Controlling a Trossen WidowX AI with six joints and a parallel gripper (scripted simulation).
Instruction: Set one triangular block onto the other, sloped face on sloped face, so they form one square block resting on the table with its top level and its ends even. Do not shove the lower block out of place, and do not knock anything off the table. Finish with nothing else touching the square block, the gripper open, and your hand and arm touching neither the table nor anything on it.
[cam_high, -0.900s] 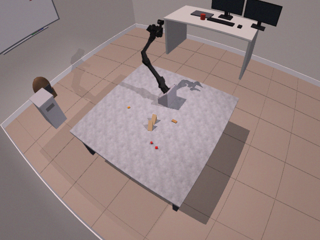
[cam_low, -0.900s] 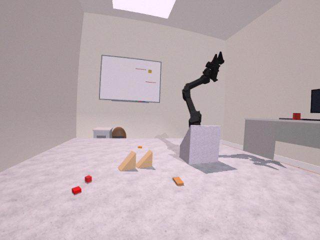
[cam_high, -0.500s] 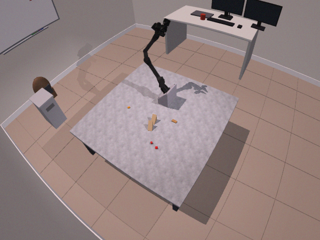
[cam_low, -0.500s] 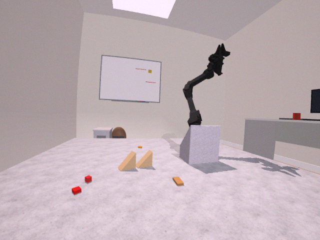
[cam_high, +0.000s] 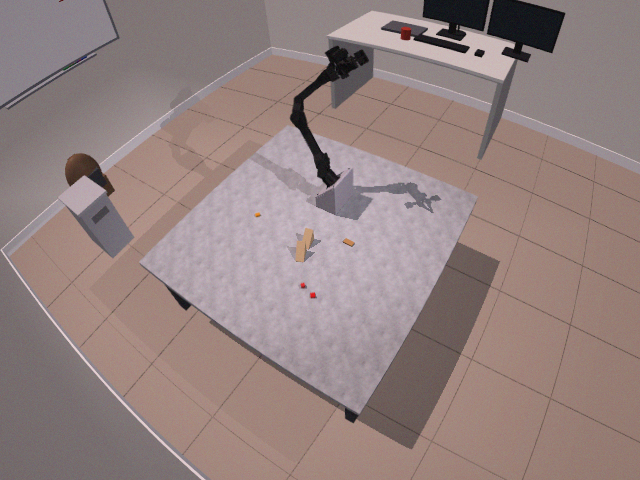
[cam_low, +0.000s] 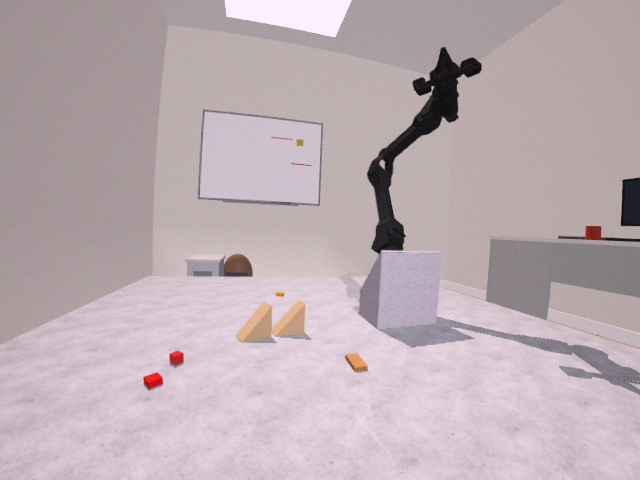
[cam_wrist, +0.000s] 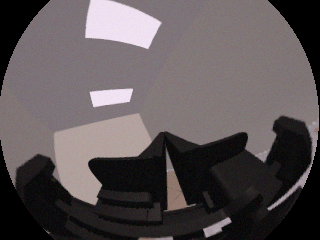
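Two tan triangular blocks stand side by side on the grey table (cam_high: 248, 320) (cam_low: 310, 428), near its middle, each resting on a flat face with its slope facing the same way. The nearer block (cam_high: 300, 251) (cam_low: 255, 323) and the farther block (cam_high: 308, 237) (cam_low: 291, 320) touch or nearly touch. My gripper (cam_high: 337, 50) (cam_low: 443, 53) (cam_wrist: 163, 135) is raised high above the arm's base, pointing up at the ceiling, far from the blocks. Its fingers are shut with nothing between them.
The arm rises from behind an upright grey screen (cam_high: 336, 193) (cam_low: 405, 289) at the table's back. Two small red cubes (cam_high: 308, 290) (cam_low: 162, 369), a flat orange tile (cam_high: 348, 241) (cam_low: 356, 361) and a small orange piece (cam_high: 257, 214) (cam_low: 279, 293) lie on the table.
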